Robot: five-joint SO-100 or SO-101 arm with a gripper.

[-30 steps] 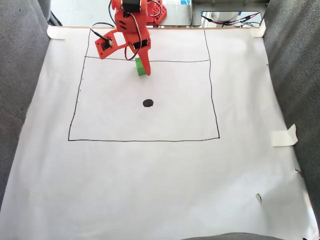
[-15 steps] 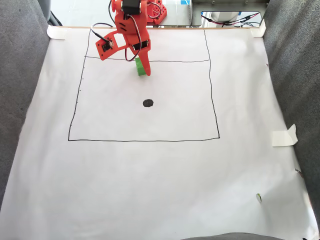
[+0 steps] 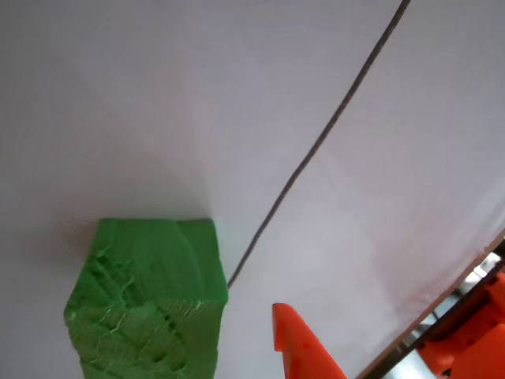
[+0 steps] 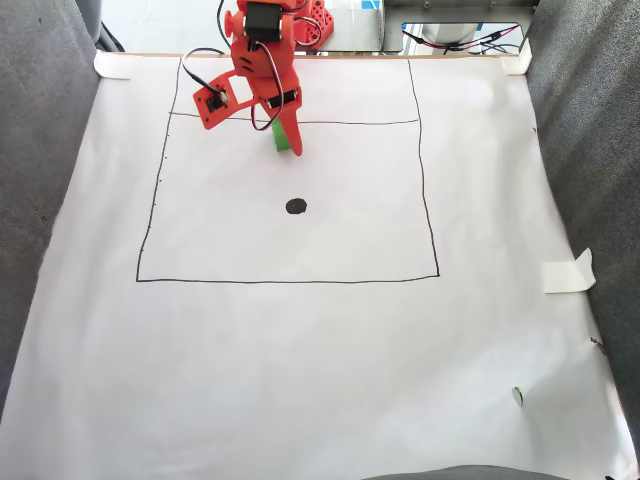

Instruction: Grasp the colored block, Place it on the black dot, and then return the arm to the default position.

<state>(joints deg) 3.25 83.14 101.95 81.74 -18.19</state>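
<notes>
I see the arm (image 4: 262, 60) reaching down from the far edge of the paper (image 4: 300, 360), gripper (image 4: 290, 140) pointing downward at the block (image 4: 281, 137). The block sits on the drawn line, well short of the dot (image 4: 296, 206). One orange tip (image 3: 296, 343) shows just beside the block; I cannot tell whether the jaws pinch it.

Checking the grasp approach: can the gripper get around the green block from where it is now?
Probably yes. In the fixed view the gripper hangs right at the green block, with only white paper around. In the other view one orange finger sits beside the block; whether the jaws already straddle it is unclear.
</notes>
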